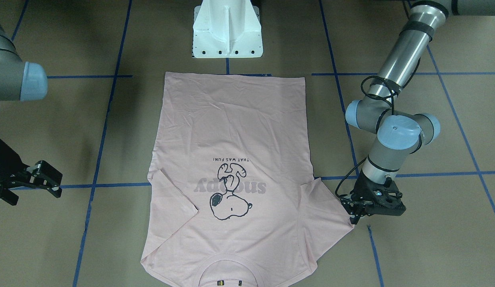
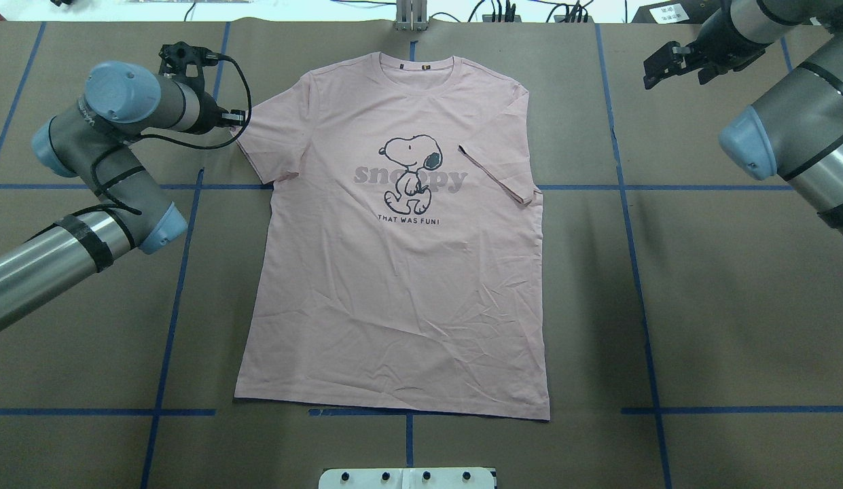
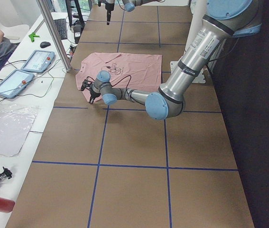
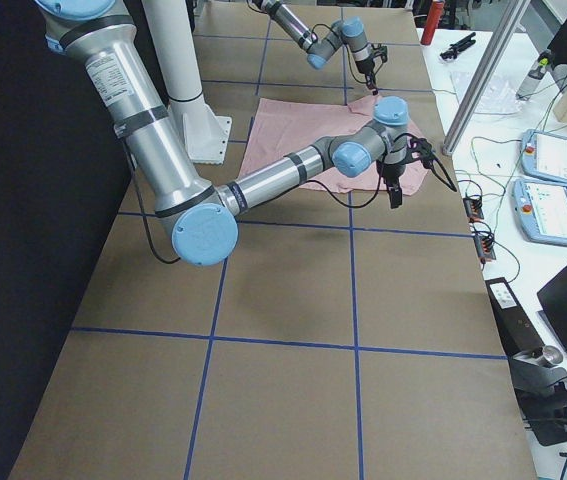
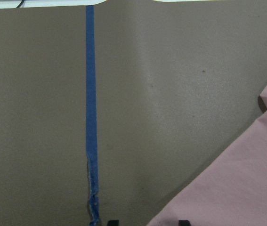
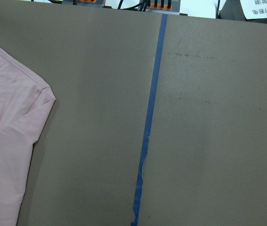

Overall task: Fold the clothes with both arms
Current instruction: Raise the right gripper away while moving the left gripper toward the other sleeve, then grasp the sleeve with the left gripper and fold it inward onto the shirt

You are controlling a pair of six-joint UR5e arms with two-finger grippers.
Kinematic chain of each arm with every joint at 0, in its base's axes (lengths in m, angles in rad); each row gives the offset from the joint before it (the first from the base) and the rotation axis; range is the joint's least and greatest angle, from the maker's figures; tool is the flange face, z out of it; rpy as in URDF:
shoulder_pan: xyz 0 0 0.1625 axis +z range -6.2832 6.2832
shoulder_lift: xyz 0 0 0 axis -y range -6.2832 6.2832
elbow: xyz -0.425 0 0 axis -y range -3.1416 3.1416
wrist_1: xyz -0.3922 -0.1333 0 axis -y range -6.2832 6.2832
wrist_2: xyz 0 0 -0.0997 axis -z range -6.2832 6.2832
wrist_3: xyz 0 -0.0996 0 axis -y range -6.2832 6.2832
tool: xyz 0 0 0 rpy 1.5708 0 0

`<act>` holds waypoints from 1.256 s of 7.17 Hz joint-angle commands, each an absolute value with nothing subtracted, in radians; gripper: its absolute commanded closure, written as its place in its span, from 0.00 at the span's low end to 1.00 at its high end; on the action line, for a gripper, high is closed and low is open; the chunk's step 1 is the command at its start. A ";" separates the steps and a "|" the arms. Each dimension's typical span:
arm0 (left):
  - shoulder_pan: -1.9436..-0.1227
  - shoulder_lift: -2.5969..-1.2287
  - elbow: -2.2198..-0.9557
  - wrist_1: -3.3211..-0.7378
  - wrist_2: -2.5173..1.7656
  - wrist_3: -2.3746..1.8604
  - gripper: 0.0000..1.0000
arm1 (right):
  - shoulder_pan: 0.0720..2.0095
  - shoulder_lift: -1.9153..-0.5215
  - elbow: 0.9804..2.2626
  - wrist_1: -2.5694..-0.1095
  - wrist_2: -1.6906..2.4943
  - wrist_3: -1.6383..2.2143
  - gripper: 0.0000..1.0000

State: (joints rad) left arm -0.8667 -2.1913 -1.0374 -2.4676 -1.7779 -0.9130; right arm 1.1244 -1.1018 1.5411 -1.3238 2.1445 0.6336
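Left black two-finger gripper (image 1: 354, 213) sits at the front view's lower right, jaws shut at the sleeve edge of the light pink cartoon-dog T-shirt (image 1: 231, 131) — spread flat mid-frame. Right gripper (image 1: 30, 185) gapes empty at far left.

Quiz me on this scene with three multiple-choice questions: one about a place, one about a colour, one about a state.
1. Where is the left claw?
A. at a sleeve's outer edge
B. over the collar
C. at the bottom hem

2. What colour is the T-shirt?
A. blue
B. pink
C. white

3. How does the T-shirt lie?
A. folded in half
B. in a heap
C. spread out, dog picture up

Answers:
1 A: the front-facing view shows its tips at the sleeve's edge.
2 B: it is pink in every view.
3 C: the overhead view shows the body flat on the table with the picture showing.
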 commanded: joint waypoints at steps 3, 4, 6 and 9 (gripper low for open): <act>-0.862 -2.218 -1.298 -2.131 -1.824 -0.908 1.00 | 1.124 -1.104 1.546 -1.324 2.143 0.644 0.00; -0.853 -2.306 -1.317 -1.945 -1.815 -0.920 1.00 | 1.124 -1.112 1.549 -1.324 2.143 0.646 0.00; -0.757 -2.444 -1.237 -1.861 -1.758 -1.024 1.00 | 1.123 -1.112 1.549 -1.324 2.143 0.649 0.00; -0.741 -2.565 -1.052 -1.856 -1.741 -1.011 0.97 | 1.121 -1.111 1.545 -1.324 2.145 0.649 0.00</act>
